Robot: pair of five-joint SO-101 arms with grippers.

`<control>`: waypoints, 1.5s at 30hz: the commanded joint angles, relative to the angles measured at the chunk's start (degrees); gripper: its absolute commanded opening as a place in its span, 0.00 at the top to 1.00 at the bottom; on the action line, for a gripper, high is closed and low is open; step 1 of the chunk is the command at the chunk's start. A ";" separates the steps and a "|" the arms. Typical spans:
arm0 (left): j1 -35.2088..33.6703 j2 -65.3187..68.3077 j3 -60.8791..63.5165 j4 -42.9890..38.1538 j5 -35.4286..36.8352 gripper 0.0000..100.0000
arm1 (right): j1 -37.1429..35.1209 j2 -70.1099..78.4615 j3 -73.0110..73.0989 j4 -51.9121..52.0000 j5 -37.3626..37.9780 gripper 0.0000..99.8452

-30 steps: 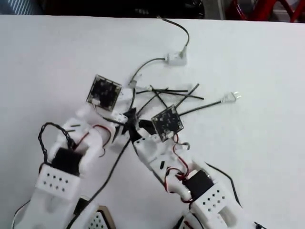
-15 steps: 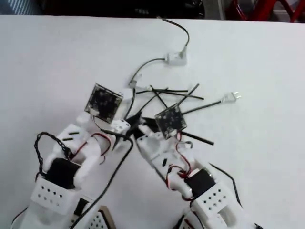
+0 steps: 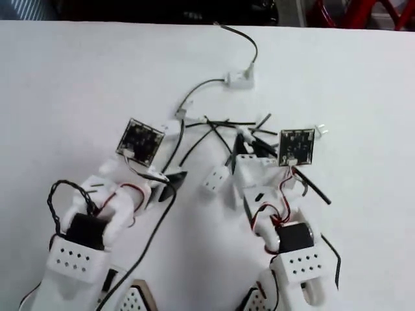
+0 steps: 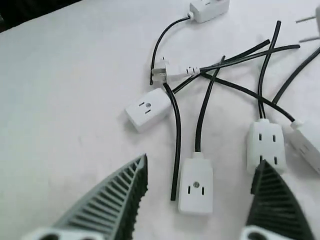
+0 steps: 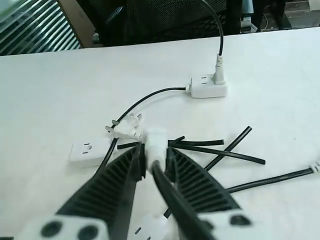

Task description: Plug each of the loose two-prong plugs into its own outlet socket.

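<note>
Right wrist view has our right gripper (image 5: 155,152) pinching a white plug (image 5: 155,140) by its body, apparently to leave its prongs free; our left gripper (image 4: 200,167) hangs spread above a loose socket (image 4: 195,186), presumably to steady it.

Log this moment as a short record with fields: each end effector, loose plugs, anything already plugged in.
left end effector: open, facing a white rectangular plastic outlet socket
right end effector: shut on a white plastic cord end
loose plugs: white two-prong plug and second two-prong plug, both lying on the white table
already plugged: white plug seated in the far white socket block
</note>
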 commanded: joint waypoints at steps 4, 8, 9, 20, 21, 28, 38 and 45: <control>-0.75 20.62 -10.20 0.70 -0.97 0.67 | 0.75 -0.48 2.20 -6.64 -0.44 0.98; 0.04 34.42 -18.46 4.13 -4.13 0.67 | 0.92 -0.48 2.20 -6.64 -0.53 0.98; 0.57 37.14 -19.87 4.92 -5.10 0.67 | 1.45 -0.48 2.20 -6.64 -0.62 0.98; 3.21 52.79 -22.77 5.80 -8.00 0.71 | 4.26 -0.48 2.11 -6.90 -0.44 0.98; 3.21 54.02 -22.77 5.54 -8.26 0.71 | 4.18 -0.48 2.11 -6.90 -0.44 0.98; 2.68 62.55 -27.16 5.36 -9.85 0.71 | 4.18 -0.48 2.11 -6.90 -0.35 0.98; -7.43 72.75 -39.91 12.57 -14.24 0.72 | 4.18 -0.48 2.20 -6.73 -0.35 0.98; -5.85 63.25 -40.35 18.90 -13.19 0.72 | 4.18 -0.48 2.20 -6.81 -0.26 0.98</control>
